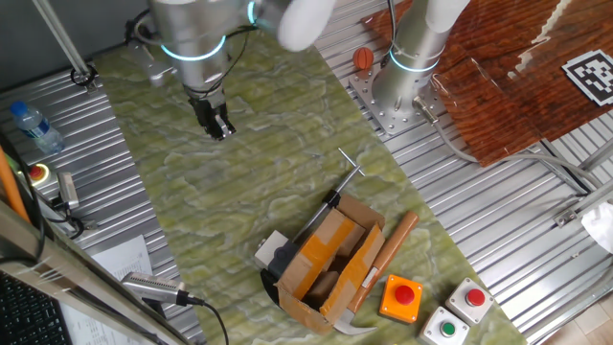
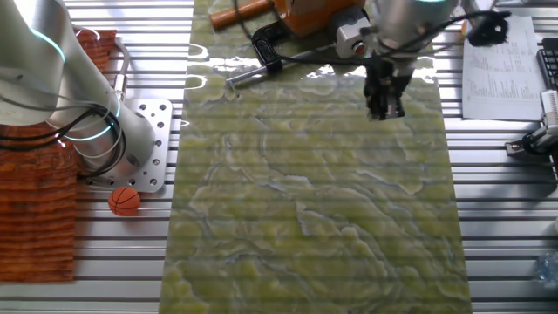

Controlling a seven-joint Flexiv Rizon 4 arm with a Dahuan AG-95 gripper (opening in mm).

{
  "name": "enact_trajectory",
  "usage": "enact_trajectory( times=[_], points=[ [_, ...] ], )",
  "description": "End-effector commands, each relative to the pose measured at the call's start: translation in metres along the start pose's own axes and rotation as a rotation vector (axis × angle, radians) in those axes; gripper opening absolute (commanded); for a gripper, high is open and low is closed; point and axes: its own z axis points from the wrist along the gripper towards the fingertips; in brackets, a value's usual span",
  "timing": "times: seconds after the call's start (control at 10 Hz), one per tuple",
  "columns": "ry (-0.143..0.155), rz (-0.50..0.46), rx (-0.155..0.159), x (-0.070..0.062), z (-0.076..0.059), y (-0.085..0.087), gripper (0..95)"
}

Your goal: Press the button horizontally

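Note:
The button [image 1: 271, 249] is a small whitish-grey square box with a black part. It sits on the green mat against the near-left side of the brown cardboard carton [image 1: 335, 259]. In the other fixed view the button [image 2: 350, 37] shows at the mat's far end, beside the carton [image 2: 318, 12] and partly behind my arm. My gripper [image 1: 219, 126] points down over the mat's far left part, well away from the button. In the other fixed view the gripper [image 2: 384, 108] hangs just in front of the button. No view shows a gap or contact between the fingertips.
A wooden-handled hammer [image 1: 390, 251] leans by the carton, and a metal tool [image 1: 346, 175] lies on the mat. An orange box with a red button [image 1: 399, 297] and two grey button boxes [image 1: 458, 312] stand at the right. A second arm's base [image 1: 402, 86], a small orange ball [image 2: 125, 201] and a water bottle [image 1: 33, 125] stand off the mat.

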Motion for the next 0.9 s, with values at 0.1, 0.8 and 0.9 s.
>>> enact_trajectory(
  times=[0.1,0.8,0.9],
  points=[
    [0.021,0.046,-0.038,0.0130,-0.0111,-0.0017,0.0],
    [-0.032,0.085,-0.059,0.0167,-0.0099,0.0001,0.0],
    [-0.029,0.093,-0.060,0.0160,-0.0094,0.0007,0.0]
  ],
)
